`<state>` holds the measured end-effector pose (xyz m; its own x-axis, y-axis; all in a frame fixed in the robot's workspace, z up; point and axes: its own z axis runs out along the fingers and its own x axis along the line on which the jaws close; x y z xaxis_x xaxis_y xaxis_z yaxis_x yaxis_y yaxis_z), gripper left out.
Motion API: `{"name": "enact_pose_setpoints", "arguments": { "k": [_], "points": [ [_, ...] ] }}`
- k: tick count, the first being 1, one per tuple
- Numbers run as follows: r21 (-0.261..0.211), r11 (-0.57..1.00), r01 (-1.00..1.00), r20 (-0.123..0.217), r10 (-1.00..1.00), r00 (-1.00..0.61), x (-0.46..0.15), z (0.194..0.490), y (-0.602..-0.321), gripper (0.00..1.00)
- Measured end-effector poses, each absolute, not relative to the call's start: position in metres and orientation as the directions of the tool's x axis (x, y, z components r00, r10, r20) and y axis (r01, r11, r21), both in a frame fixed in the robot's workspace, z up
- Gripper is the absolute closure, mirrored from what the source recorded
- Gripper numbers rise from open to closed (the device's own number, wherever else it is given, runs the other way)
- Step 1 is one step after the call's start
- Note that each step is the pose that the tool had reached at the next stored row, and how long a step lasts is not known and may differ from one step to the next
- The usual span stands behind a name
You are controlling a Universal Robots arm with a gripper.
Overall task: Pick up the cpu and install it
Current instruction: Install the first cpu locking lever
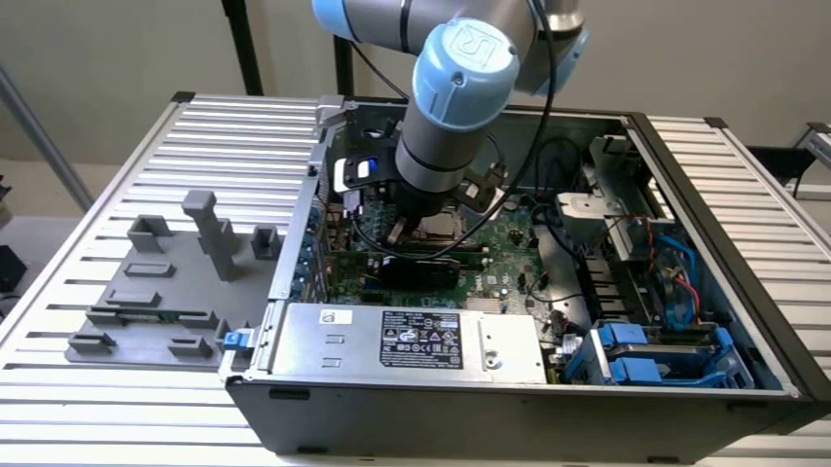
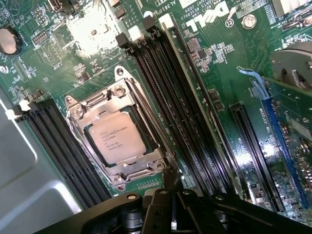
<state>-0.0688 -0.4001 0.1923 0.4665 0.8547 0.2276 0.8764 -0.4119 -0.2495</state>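
Note:
The cpu (image 2: 117, 137), a flat square chip with a silvery top and printed text, lies seated inside the metal-framed socket (image 2: 78, 109) on the green motherboard (image 2: 219, 63). My gripper (image 2: 173, 214) hovers just off the socket's edge, its black fingers shut together with nothing between them. In the exterior view the arm reaches down into the open computer case (image 1: 727, 292), and the gripper (image 1: 418, 229) sits low over the motherboard's middle.
Long black memory slots (image 2: 170, 112) run on both sides of the socket. A power supply (image 1: 415, 336) lies along the case's front, with blue drive bays (image 1: 649, 355) and cables on the exterior view's right. Grey fixture blocks (image 1: 169, 282) stand on the slatted table on the exterior view's left.

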Motion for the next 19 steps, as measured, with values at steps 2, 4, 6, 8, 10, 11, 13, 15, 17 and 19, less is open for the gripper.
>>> {"name": "enact_pose_setpoints", "arguments": {
  "k": [2, 4, 6, 8, 10, 11, 13, 15, 17, 19],
  "points": [
    [-0.247, -0.414, 0.876, 0.222, 0.856, 0.467, -0.069, 0.192, -0.400, 0.89],
    [-0.244, -0.415, 0.876, 0.216, 0.858, 0.467, -0.069, 0.192, -0.400, 0.89],
    [-0.242, -0.416, 0.876, 0.212, 0.859, 0.467, -0.069, 0.193, -0.400, 0.89],
    [-0.242, -0.416, 0.876, 0.212, 0.859, 0.467, -0.069, 0.196, -0.400, 0.89],
    [-0.243, -0.416, 0.876, 0.212, 0.859, 0.467, -0.069, 0.202, -0.400, 0.89],
    [-0.243, -0.417, 0.876, 0.211, 0.859, 0.467, -0.069, 0.204, -0.400, 0.89],
    [-0.244, -0.416, 0.876, 0.211, 0.859, 0.467, -0.069, 0.208, -0.400, 0.89],
    [-0.244, -0.416, 0.876, 0.211, 0.859, 0.467, -0.069, 0.208, -0.400, 0.89],
    [-0.244, -0.416, 0.876, 0.211, 0.859, 0.467, -0.069, 0.208, -0.400, 0.89],
    [-0.244, -0.416, 0.876, 0.211, 0.859, 0.467, -0.069, 0.208, -0.400, 0.89]
  ]
}}
